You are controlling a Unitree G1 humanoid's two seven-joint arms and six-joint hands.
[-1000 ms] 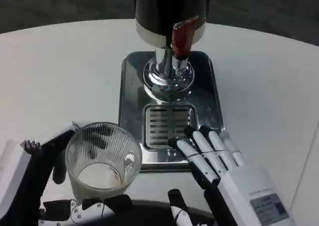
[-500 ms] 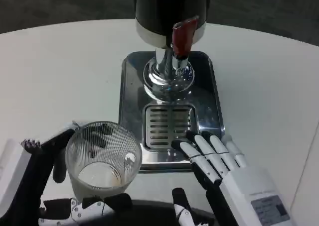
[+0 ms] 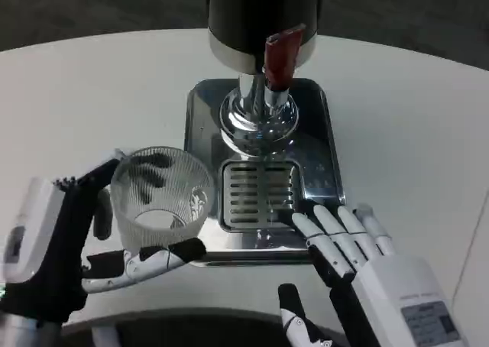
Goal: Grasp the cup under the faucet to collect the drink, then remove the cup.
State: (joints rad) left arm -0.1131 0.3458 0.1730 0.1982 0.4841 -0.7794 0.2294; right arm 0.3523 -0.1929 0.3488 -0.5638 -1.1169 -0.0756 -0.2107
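- Two hands are working at the table (image 3: 92, 79) edge — the left hand (image 3: 69, 232) is grasping the cup (image 3: 162, 202), with dark fingers wrapped behind the ribbed wall and a thumb (image 3: 157, 257) lying across the front near the base.
- The cup is being held upright, just beside the left edge of the tray (image 3: 200, 133) and in front-left of the grille (image 3: 258, 194); whether its base is resting on the table or hanging just above it is hard to tell.
- Nothing clearly readable as drink is showing through the ribbed glass.
- The right hand (image 3: 367, 267) is holding nothing, its fingers stretched out side by side, their tips reaching over the near right corner of the tray, just beside the grille.
- The faucet (image 3: 269, 95) is standing over the far part of the tray, with the red lever (image 3: 281, 53) above it and the dark tank (image 3: 260, 11) behind.
- By my reading, the step in hand is carrying the cup toward the faucet — it is not yet under the spout.
- The next move is calling for a shift right and away from the robot, keeping the cup level and clearing the tray rim, so that the mouth ends up directly beneath the spout.
- The free hand is looking well placed to go for the lever once the cup is set.
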